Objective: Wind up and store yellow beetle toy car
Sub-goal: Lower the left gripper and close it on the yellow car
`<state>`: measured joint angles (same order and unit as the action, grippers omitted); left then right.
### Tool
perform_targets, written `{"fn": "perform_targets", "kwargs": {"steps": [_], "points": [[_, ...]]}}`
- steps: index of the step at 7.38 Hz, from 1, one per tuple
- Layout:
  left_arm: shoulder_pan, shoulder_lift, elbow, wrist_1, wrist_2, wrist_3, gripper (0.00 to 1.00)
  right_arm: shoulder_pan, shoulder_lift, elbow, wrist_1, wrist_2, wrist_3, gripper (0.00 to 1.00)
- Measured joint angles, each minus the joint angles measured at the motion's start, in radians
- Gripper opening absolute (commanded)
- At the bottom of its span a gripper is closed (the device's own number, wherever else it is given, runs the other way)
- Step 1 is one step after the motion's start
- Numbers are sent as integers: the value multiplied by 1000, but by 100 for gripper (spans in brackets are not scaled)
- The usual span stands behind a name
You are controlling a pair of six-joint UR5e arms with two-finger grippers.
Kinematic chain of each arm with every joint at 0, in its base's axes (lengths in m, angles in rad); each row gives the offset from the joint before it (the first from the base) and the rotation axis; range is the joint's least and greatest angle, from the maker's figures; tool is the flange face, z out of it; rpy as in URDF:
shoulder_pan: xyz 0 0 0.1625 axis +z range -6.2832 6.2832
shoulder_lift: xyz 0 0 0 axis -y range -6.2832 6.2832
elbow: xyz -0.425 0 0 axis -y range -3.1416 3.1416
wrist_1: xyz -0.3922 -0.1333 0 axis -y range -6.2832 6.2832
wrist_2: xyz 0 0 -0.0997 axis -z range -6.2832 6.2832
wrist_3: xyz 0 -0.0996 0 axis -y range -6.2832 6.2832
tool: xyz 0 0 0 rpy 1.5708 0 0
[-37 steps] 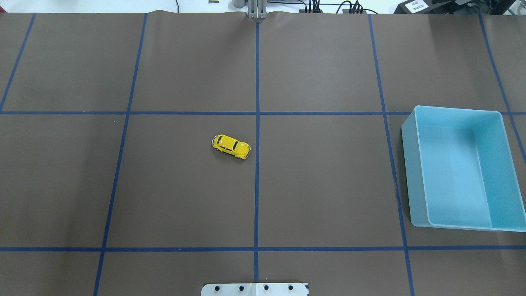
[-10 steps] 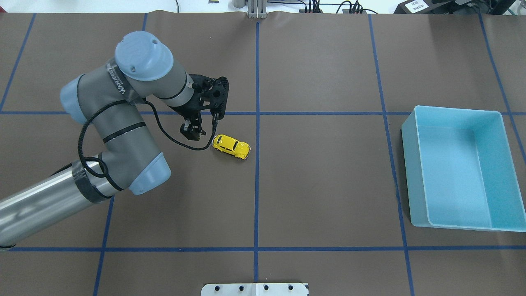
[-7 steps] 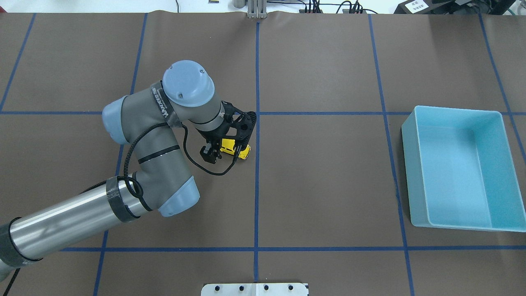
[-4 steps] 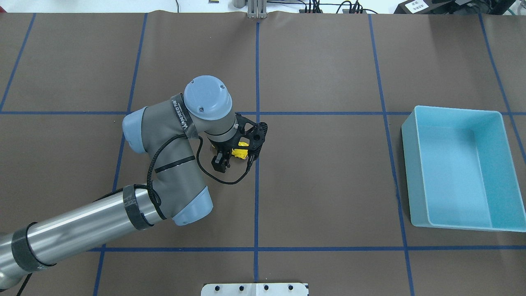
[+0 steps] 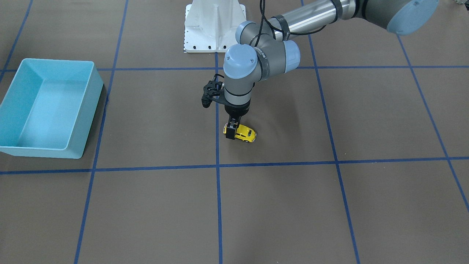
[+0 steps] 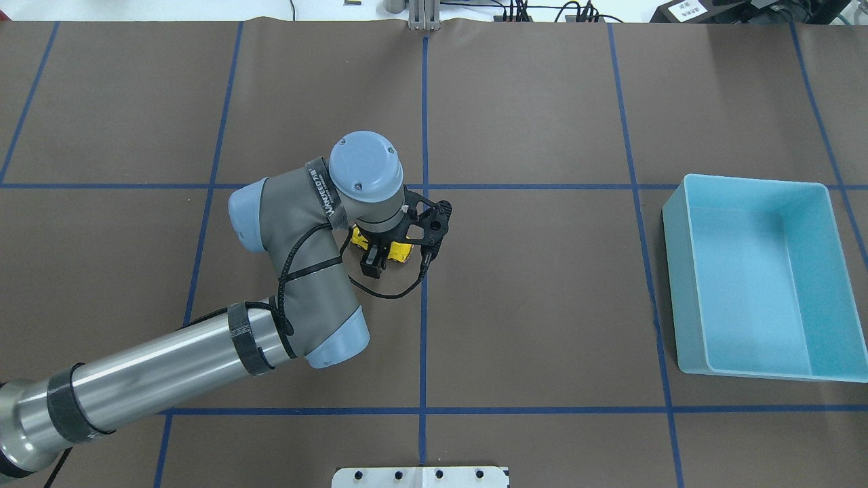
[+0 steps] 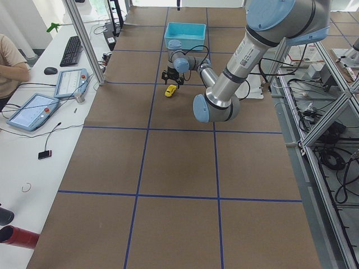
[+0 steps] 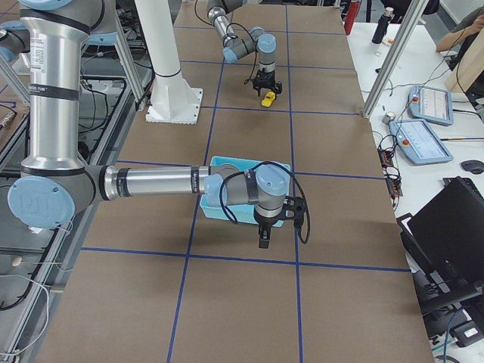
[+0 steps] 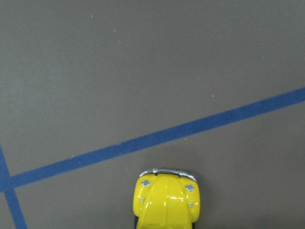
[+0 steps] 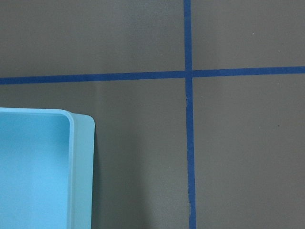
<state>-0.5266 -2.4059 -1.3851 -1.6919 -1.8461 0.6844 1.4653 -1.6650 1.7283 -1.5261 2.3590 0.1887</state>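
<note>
The left gripper (image 6: 377,255) has been lowered over the car (image 6: 401,251), which lay alone five seconds ago. The car is unmoved, wheels down at mid-table. It is straddled by the fingers, but it is not clamped. A grasp for winding is judged near. The bin (image 6: 685,285) stands at 3 o'clock. The right gripper's opening cannot be told.

The brown table (image 6: 542,305) has blue lines (image 6: 424,339) across it. A little yellow car (image 5: 247,134) sits near the middle. A blue box (image 6: 680,285) sits well apart, at one side.
</note>
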Motion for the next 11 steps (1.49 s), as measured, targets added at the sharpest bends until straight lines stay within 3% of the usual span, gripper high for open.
{"fn": "perform_targets", "kwargs": {"steps": [7,9,11], "points": [[2,-22,55,-37,-1,40,79,10,-1,2,0,0,0,99],[3,-25,58,-43,-8,59,59,13,-1,3,-1,0,0,99],[4,-25,59,-47,-18,62,32,14,-1,3,0,0,0,99]]}}
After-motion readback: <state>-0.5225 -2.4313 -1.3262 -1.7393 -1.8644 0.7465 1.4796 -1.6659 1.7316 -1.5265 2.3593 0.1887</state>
